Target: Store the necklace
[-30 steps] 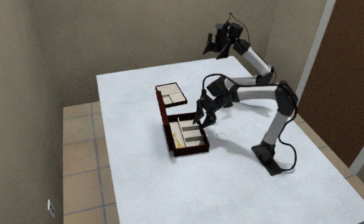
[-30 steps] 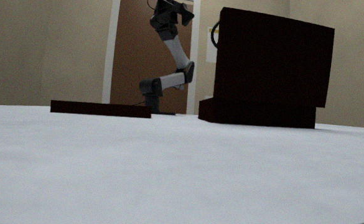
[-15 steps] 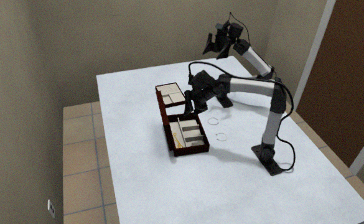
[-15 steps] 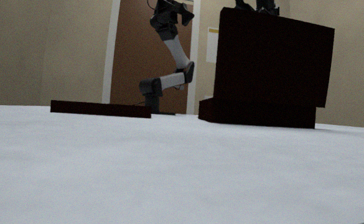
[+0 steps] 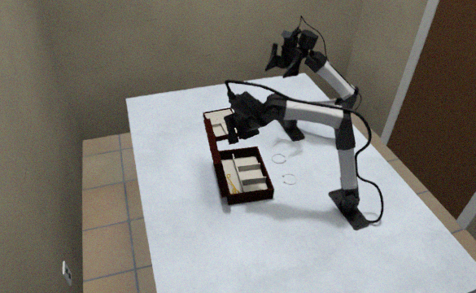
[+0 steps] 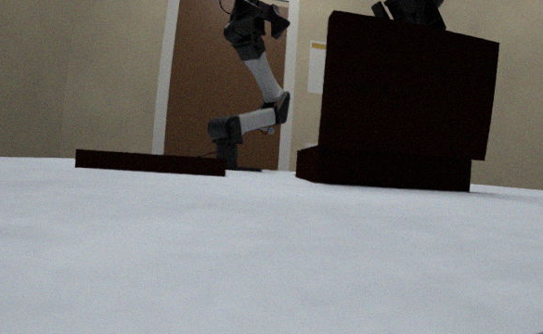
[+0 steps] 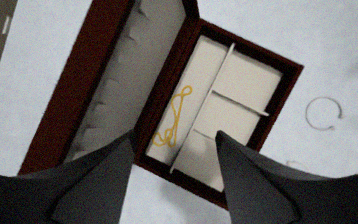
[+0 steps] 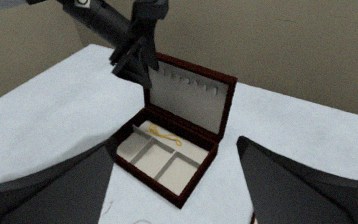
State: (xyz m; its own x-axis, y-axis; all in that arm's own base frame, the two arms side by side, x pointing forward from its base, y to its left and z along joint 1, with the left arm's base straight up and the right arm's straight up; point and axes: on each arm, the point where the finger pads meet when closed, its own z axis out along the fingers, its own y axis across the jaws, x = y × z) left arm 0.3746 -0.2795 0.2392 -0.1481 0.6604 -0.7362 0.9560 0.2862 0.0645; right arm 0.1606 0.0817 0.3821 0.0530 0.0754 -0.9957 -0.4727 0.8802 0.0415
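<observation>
The left claw (image 5: 242,137) (image 6: 412,14) (image 7: 176,133) (image 8: 154,78) is released, its fingers parted with nothing between them, above the opened jewelry box (image 5: 251,199) (image 6: 392,173) (image 7: 280,95) (image 8: 147,186). Below that claw, the necklace (image 5: 231,185) (image 7: 176,119) (image 8: 165,134) lies bunched inside the long compartment, with no part seen over its walls. The right claw (image 5: 277,72) (image 6: 277,28) (image 8: 177,139) is also released and empty, raised well apart from the box. Lower than both claws, one bangle (image 5: 272,159) (image 7: 306,113) and another bangle (image 5: 294,179) rest on the table (image 5: 303,252) (image 6: 252,260) (image 7: 45,50) (image 8: 55,95), outside the box
</observation>
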